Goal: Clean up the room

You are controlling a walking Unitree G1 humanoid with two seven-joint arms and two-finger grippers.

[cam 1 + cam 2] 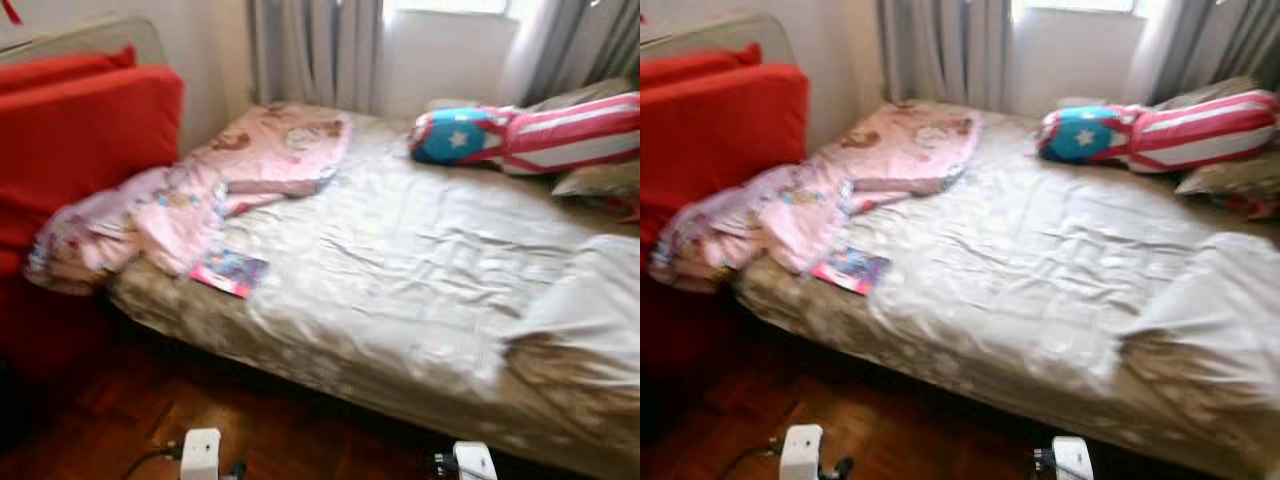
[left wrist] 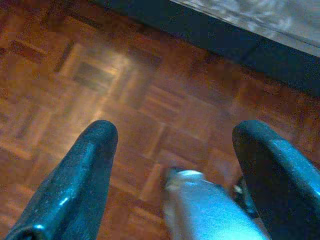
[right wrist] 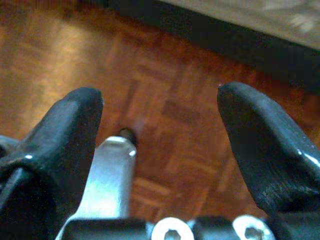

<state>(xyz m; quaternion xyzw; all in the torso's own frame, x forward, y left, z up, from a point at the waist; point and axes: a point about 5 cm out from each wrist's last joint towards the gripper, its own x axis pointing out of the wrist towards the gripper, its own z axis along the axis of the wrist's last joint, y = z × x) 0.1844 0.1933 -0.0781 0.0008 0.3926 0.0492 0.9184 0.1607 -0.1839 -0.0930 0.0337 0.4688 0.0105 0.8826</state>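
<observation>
Head views show the bed [image 1: 400,260], a pink blanket [image 1: 180,210] heaped at its red-sofa side with a small book [image 1: 230,272] just beside it. Wrist views show left gripper [image 2: 172,145] and right gripper [image 3: 160,105] above parquet, fingers wide, empty. Likely the approach step; next, reach for the book.

My head looks down across the bed; my wrists look at the floor.

Both my eyes face forward and down from near the bed [image 1: 400,260], sharing almost all of it. Each wrist camera hangs low, looking past my parted fingers onto the parquet floor [image 2: 150,100] and the bed's dark base [image 3: 210,40].
</observation>
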